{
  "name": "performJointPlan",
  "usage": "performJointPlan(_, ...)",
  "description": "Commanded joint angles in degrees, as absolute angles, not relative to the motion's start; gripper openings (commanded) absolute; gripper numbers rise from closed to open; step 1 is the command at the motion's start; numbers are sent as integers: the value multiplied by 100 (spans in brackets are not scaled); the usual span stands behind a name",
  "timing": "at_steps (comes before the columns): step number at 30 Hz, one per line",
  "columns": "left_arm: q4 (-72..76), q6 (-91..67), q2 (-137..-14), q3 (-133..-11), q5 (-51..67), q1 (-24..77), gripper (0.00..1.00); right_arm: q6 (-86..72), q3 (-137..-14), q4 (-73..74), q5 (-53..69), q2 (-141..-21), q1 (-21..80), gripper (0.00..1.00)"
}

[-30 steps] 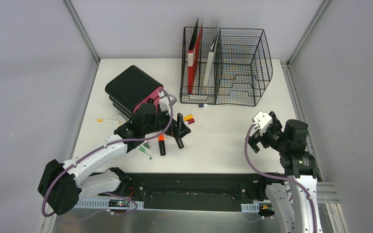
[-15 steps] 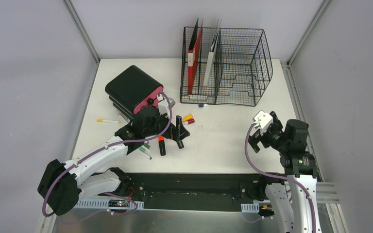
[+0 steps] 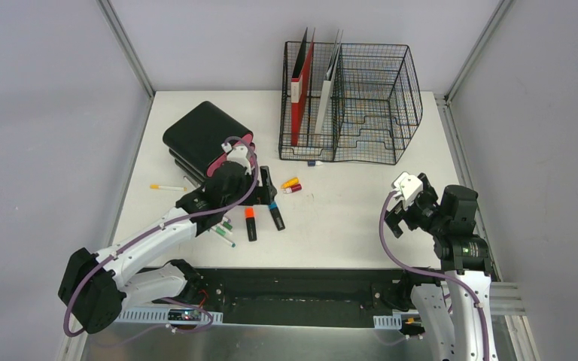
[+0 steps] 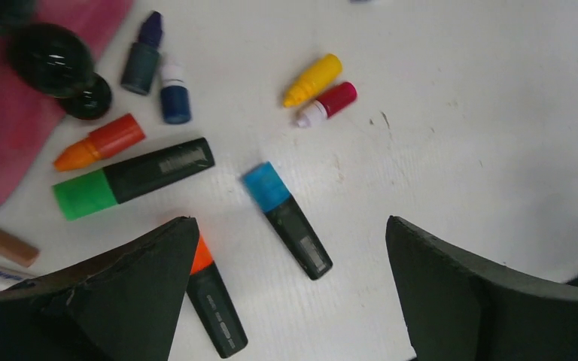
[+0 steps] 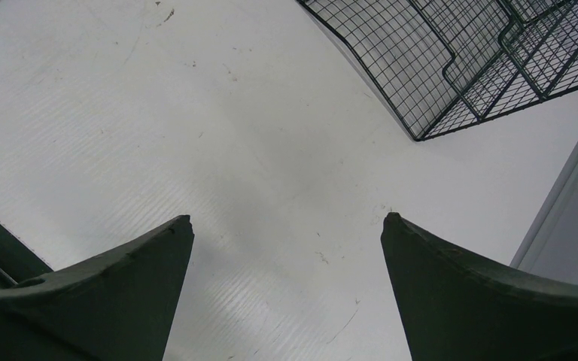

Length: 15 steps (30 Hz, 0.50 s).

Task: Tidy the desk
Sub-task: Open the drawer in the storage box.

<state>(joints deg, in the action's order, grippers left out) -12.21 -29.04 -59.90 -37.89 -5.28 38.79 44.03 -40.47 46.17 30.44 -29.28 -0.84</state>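
Note:
The white desk (image 3: 346,210) holds a scatter of pens left of centre. My left gripper (image 3: 266,186) is open and empty, hovering above them beside a black and pink case (image 3: 207,139). In the left wrist view the open gripper (image 4: 290,222) frames a blue highlighter (image 4: 286,219), which lies flat, with an orange highlighter (image 4: 212,301) by the left finger. A green highlighter (image 4: 132,178) and small yellow (image 4: 312,79) and red (image 4: 327,103) bottles lie beyond. My right gripper (image 3: 393,220) is open and empty over bare desk at the right; it also shows in the right wrist view (image 5: 286,218).
A black wire-mesh rack (image 3: 350,101) with upright folders stands at the back centre; its corner shows in the right wrist view (image 5: 482,60). A white pen (image 3: 167,187) lies at the left. Green-tipped pens (image 3: 224,229) lie near the front edge. Grey walls surround the desk.
My left gripper has drawn back toward the case, uncovering the blue highlighter lying on the desk. The right arm has not moved.

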Motion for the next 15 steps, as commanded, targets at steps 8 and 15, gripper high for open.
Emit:
performJointPlan(8,-2520,-3379,-6826,-5526,-3560,3867,85,4482,-4058,4559,3169,-2998,-132,99)
performJointPlan(15,-3637,-3956,-7632,-6610,-4461,3858,75,4489,-4053,4560,3171,-3001,-137,99)
